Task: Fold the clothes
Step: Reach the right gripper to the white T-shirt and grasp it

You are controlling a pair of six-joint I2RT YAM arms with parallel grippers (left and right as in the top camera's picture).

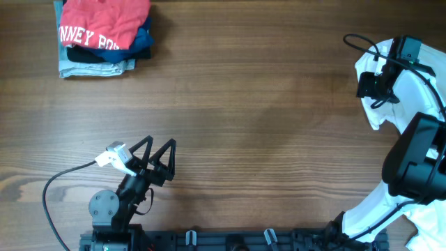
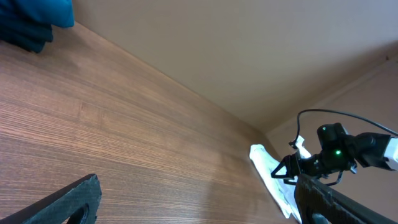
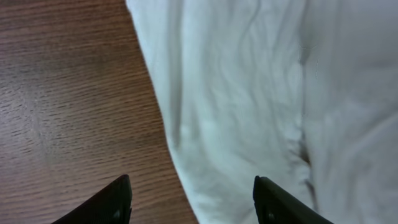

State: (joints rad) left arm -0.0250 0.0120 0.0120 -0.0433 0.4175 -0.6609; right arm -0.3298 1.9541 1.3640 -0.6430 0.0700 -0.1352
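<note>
the white t-shirt (image 1: pixel 374 115) lies crumpled at the worktop (image 1: pixel 265 104) end farthest from the folded stack (image 1: pixel 104 35). judged thin, light and limp, it will sag and wrinkle unless taken at a hem or shoulder seam. the right hand (image 3: pixel 196 205) stands released astride the shirt's side edge, pinching nothing; the left hand (image 1: pixel 160 141), well apart from the stack, is released and empty.

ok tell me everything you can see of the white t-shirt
The plain white T-shirt of thin fabric lies crumpled and unfolded at the right edge of the wooden table, partly cut off in the overhead view. Soft wrinkles run along it. The right arm covers its middle; the right gripper hangs open astride its inner edge, contact unclear.
</note>
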